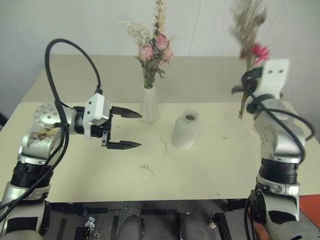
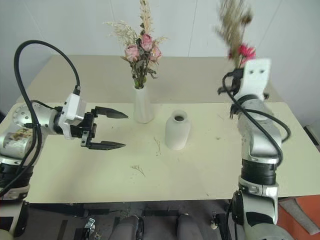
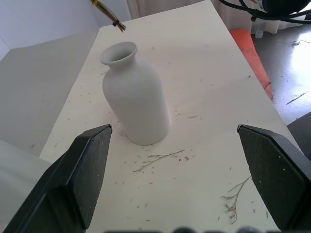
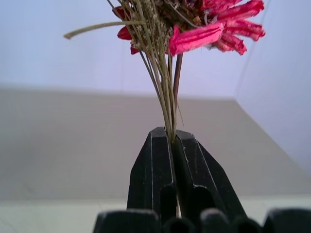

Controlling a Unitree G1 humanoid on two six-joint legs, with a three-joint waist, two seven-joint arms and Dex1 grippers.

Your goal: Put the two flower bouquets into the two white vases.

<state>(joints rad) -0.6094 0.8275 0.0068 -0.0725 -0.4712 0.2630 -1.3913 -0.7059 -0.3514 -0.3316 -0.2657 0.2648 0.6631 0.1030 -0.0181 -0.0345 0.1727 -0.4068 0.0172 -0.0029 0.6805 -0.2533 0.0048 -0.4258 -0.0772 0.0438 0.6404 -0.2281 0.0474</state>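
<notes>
A bouquet of pale pink roses (image 1: 156,46) stands in the tall slim white vase (image 1: 149,106) at the middle of the table. The short rounded white vase (image 1: 186,131) stands empty just to its right. My right gripper (image 4: 172,135) is raised at the right, shut on the thin stems of the pink-red daisy bouquet (image 1: 258,52), which it holds upright. The stem ends (image 1: 243,107) hang below the hand. My left gripper (image 1: 140,130) hovers wide open left of the vases, pointing towards the short vase (image 3: 137,99).
Small loose dried twigs (image 1: 164,144) lie on the cream table (image 1: 220,165) in front of the vases, with more nearer the front edge (image 1: 147,169). An orange object (image 1: 310,210) lies on the floor at the right.
</notes>
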